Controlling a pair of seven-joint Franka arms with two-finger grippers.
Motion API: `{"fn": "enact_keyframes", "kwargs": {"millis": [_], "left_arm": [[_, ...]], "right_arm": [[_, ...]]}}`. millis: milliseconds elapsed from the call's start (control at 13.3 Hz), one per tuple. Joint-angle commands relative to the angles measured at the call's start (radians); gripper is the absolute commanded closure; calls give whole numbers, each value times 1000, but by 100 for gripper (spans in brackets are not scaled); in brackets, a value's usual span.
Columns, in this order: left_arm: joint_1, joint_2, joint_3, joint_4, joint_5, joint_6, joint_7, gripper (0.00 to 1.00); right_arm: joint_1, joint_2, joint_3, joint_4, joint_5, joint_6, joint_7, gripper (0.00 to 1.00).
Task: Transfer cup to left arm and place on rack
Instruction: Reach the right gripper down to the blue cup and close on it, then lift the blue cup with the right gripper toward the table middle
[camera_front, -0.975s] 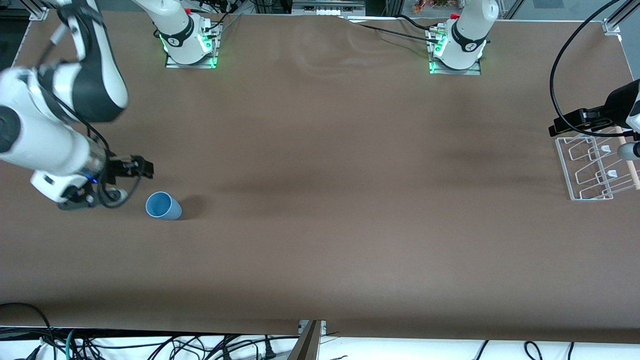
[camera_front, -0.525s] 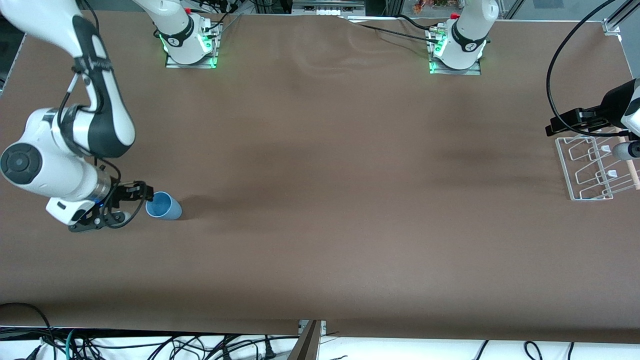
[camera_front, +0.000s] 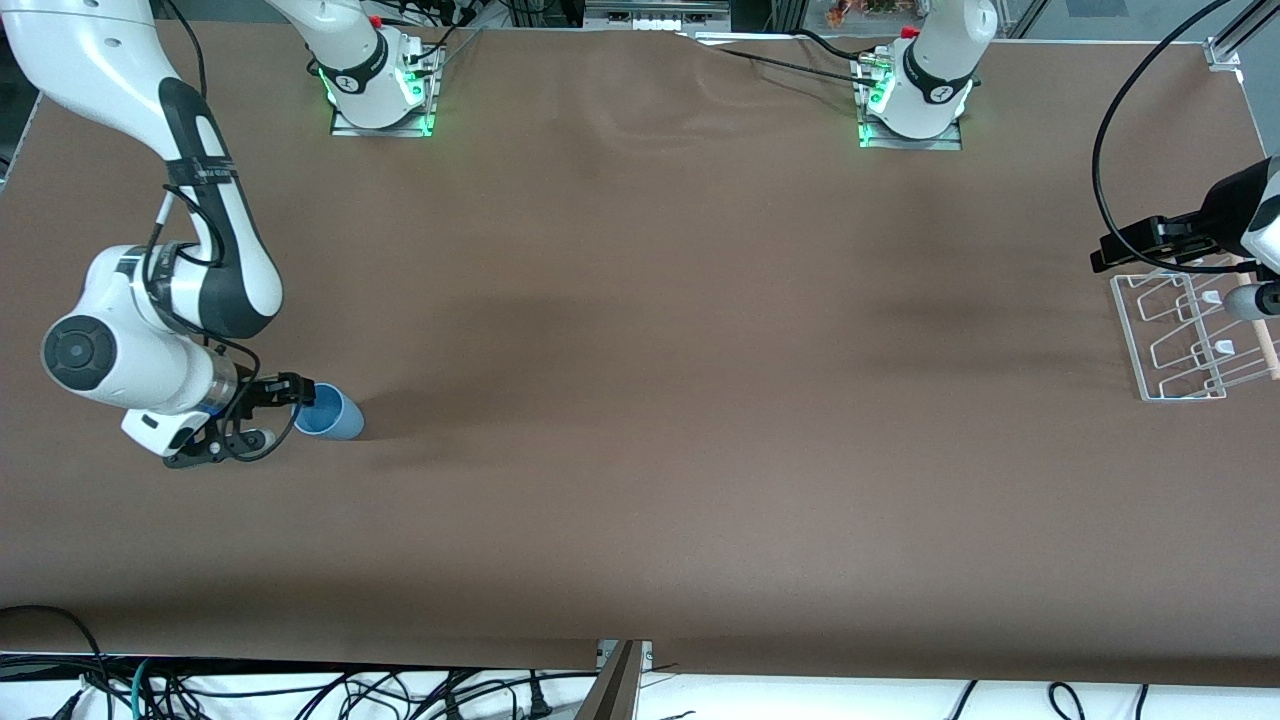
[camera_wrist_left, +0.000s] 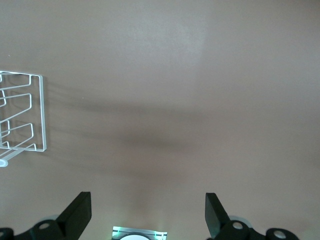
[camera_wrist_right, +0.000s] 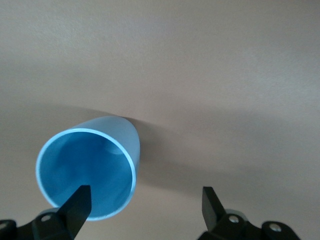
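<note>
Your right claw (camera_front: 300, 397) gapes wide, one finger inside the cup (camera_front: 330, 412); shove on and it tips. Left claw (camera_wrist_left: 147, 212), open, waits over the rack (camera_front: 1180, 340).

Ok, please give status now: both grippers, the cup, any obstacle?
Right gripper open at cup rim. Left gripper open, waiting over rack. No obstacle seen.

Evenly bright from overhead, sharp throughout, with soft blurred shadows across the table (camera_front: 640, 300) and a short dark shadow beside the cup (camera_front: 330, 412).
</note>
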Motion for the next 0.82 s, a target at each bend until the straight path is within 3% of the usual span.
{"fn": "enact_keyframes", "kwargs": {"millis": [0,150,450,675,750], "left_arm": [[-18,10,4,21,1,-8,16,0],[-20,5,4,15,1,-8,18,0],[-32,-4,4,7,6,-8,16,0],[-34,-28,6,-19,20,-1,19,0],[-32,-35,7,-24,18,6,19,0]], "right_arm": [[-7,-13,6,-33,5,45,-14,3],[-7,13,6,-33,5,80,-14,11],[-14,50,7,-24,66,91,-12,52],[-11,52,10,-22,81,76,-3,100],[-10,52,12,-21,83,61,-1,100]]}}
